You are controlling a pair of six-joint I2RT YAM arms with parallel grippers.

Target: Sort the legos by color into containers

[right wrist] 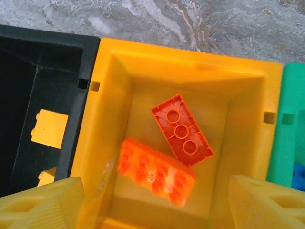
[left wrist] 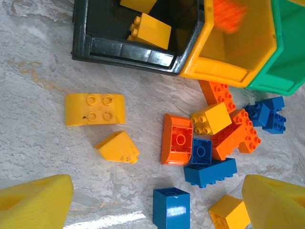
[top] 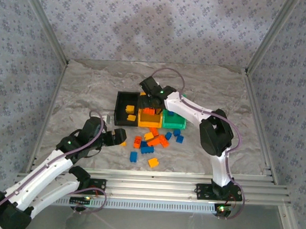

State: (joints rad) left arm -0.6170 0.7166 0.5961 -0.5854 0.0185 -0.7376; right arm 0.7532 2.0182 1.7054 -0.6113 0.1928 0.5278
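Although the right end effector [right wrist: 153, 202] stands released above the yellow-orange bin [right wrist: 190, 59], the blurred orange brick [right wrist: 157, 171] inside it may bounce off a wall and settle tilted. The left end effector [left wrist: 155, 205], likewise released and empty, hovers over the loose legos [left wrist: 209, 138] on the bench [left wrist: 38, 133]. Their tight clustering risks a two-colour pick or a scattered pile.

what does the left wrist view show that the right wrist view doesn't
Left wrist, not right wrist: loose bricks in yellow, orange and blue on the table beside the bins, under the open left gripper.
Right wrist, not left wrist: the floor of the yellow bin, where a flat orange brick lies underside up, and the open right gripper.
Both: the black bin holding yellow bricks, the yellow bin with a blurred orange brick in it, and the green bin.
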